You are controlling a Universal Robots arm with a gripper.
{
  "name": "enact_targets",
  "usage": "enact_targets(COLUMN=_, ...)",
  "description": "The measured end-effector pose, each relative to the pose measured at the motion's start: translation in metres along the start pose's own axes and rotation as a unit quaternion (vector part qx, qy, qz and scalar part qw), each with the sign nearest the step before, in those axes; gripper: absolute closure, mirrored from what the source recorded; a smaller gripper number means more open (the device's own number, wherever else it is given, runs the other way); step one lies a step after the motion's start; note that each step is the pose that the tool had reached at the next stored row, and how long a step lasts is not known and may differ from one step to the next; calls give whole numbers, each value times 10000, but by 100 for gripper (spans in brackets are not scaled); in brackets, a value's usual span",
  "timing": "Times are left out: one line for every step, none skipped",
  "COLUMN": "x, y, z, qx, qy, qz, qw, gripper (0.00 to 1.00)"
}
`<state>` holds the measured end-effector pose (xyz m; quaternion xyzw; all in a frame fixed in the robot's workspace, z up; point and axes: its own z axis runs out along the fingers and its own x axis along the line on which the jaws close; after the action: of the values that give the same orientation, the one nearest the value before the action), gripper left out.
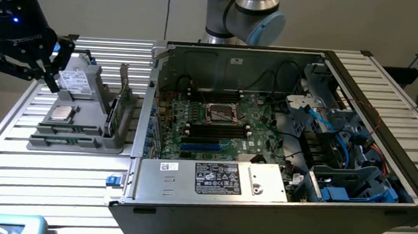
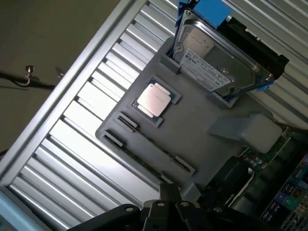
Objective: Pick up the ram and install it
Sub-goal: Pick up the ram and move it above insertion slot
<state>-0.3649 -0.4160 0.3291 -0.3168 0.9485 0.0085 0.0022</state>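
Not much done yet, far as I can tell; the ram (image 2: pixel 154 146) sits on edge in its slot in the grey tray (image 1: pixel 76 146), at the end away from the hard drive (image 1: pixel 74 81); not picked, nothing installed; the gripper (image 1: pixel 46 77) hangs over the tray's ram end, fingers pinched together, empty; the open computer case (image 1: pixel 220 52) is right beside the tray; slatted metal table (image 1: pixel 31 177) underneath, plain beige wall (image 1: pixel 114 8) behind.

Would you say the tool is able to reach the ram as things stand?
Probably yes. The ram sits in a slot of the gray holder with nothing over it, and the tool hangs over that holder, by the ram. It is shut, though.
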Motion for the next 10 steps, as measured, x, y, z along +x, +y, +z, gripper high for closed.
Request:
enact_targets(x=0, y=0, z=1, qx=-1, qy=1, qz=-90, qw=10000, gripper=89)
enact_targets(x=0, y=0, z=2, qx=-2, qy=2, qz=-180, qw=9998, gripper=89)
enact_targets(x=0, y=0, z=3, qx=-3, qy=4, qz=-270, qw=9996, gripper=89)
enact_targets(x=0, y=0, z=4, qx=-4, qy=5, qz=-359, qw=9994, gripper=89)
enact_targets(x=0, y=0, z=5, qx=-5, qy=6, qz=-452, qw=9990, gripper=89)
enact_targets(x=0, y=0, z=6, qx=-6, qy=8, qz=-545, qw=9985, gripper=89)
enact_targets(x=0, y=0, z=8, qx=-6, qy=9, qz=-632, qw=9980, gripper=89)
enact_targets(x=0, y=0, z=9, qx=-7, qy=10, qz=-730, qw=9973, gripper=89)
enact_targets(x=0, y=0, z=11, qx=-8, qy=12, qz=-819, qw=9966, gripper=89)
enact_targets(x=0, y=0, z=12, qx=-9, qy=13, qz=-909, qw=9959, gripper=89)
